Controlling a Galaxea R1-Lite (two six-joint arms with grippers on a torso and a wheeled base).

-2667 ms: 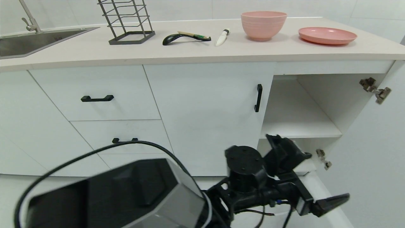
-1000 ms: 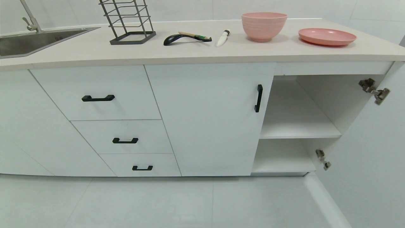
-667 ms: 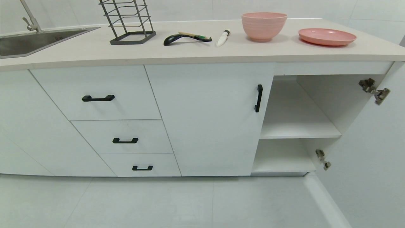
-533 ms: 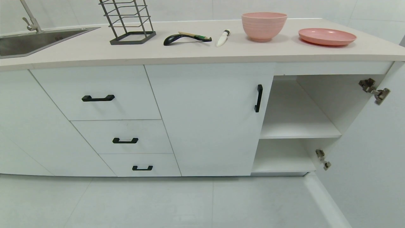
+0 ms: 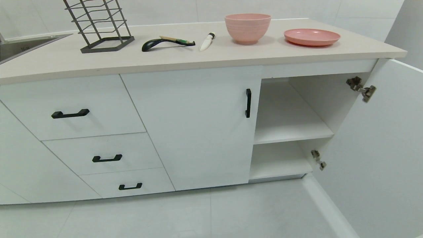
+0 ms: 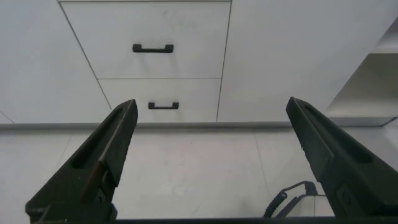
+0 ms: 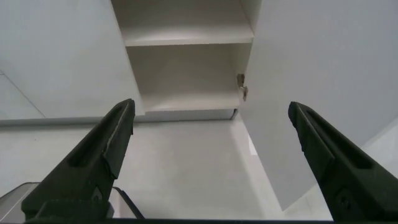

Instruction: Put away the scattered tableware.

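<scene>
The pink bowl point(image 5: 248, 28) and pink plate point(image 5: 312, 37) are set on the countertop point(image 5: 231, 56) above the open cabinet point(image 5: 290, 127), with a black spoon point(image 5: 158, 43) and white knife point(image 5: 207, 41) laid to the bowl's left. The plate is placed near the counter's end and could be nudged off. The swung-out door point(image 5: 380, 148) may be struck on approach. The left gripper point(image 6: 211, 155) and right gripper point(image 7: 211, 155) are each spread wide, empty, low over open floor.
</scene>
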